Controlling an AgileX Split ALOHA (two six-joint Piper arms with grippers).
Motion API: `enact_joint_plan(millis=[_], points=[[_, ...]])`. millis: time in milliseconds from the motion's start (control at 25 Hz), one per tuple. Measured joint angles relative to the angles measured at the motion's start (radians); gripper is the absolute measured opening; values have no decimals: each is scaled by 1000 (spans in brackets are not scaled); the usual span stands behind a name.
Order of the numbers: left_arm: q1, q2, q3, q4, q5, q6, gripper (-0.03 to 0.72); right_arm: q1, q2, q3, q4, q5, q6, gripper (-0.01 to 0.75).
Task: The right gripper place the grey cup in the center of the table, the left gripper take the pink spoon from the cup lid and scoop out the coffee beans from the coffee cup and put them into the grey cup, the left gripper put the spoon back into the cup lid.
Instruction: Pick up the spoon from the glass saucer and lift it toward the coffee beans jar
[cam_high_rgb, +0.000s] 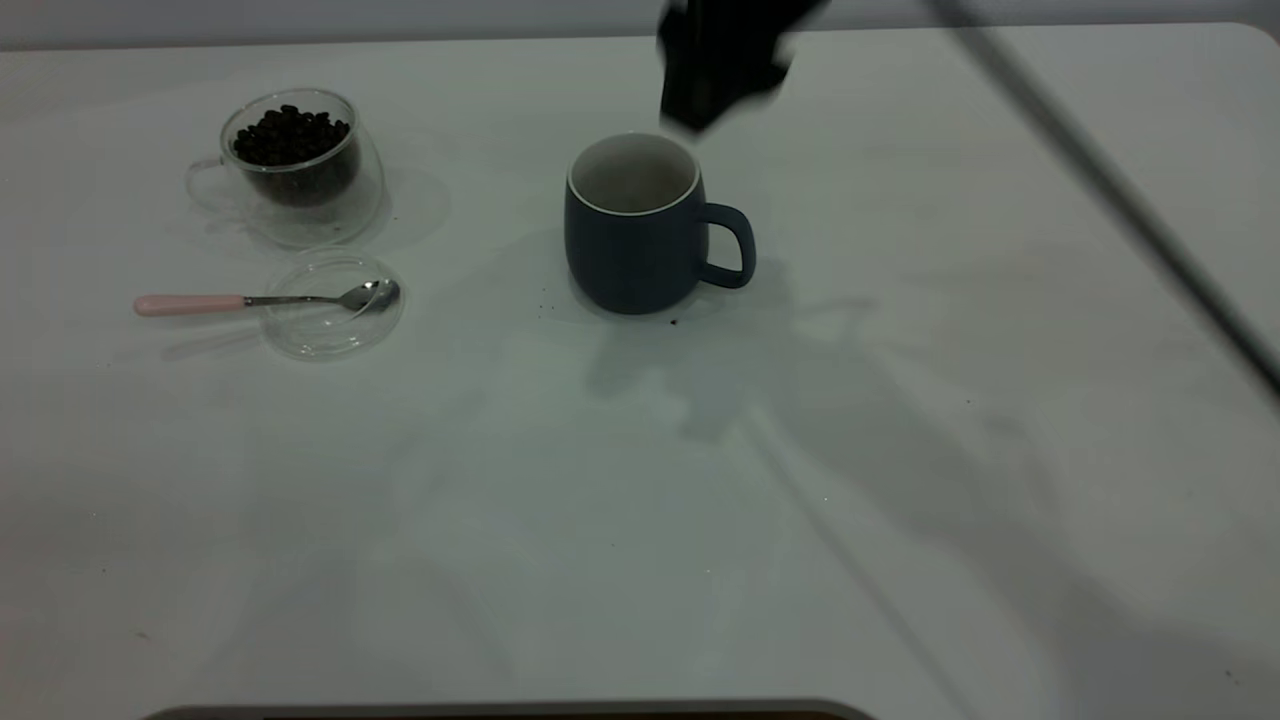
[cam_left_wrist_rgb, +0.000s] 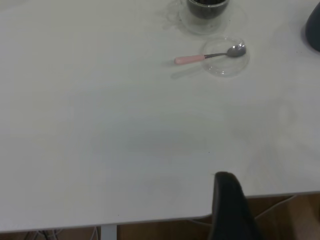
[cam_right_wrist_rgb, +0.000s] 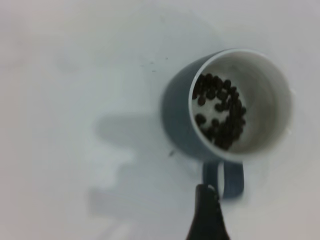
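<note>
So the exterior cam sits out front, fairly high, looking down across the worktop (cam_high_rgb: 640, 520) with the grey cup (cam_high_rgb: 635, 235) about mid-frame. Left wrist cam hangs back near one edge of the worktop, looking across a long stretch of it toward the pink spoon (cam_left_wrist_rgb: 210, 55) and cup lid (cam_left_wrist_rgb: 225, 62), which sit far off; the exterior view shows both too. Right wrist cam is close, nearly straight above the grey cup, peering right inside, so it overlaps with the exterior there.

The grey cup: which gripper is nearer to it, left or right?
Right. The right gripper hovers just above the grey cup; the left gripper sits back at the table's edge.
</note>
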Motion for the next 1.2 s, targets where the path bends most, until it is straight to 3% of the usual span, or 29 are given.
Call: enact_joint_plan(millis=[280,440,640,1200], points=[[0,0,0,0,0,0,480,-44,-328,0,-89,482,361,591],[0,0,0,0,0,0,480,-44,-439,0,-137,687,492,591],[0,0,0,0,0,0,480,-44,-583,75,-143,708,521,591],[0,0,0,0,0,2,480,-44,-1071,509,-175,723,627,591]])
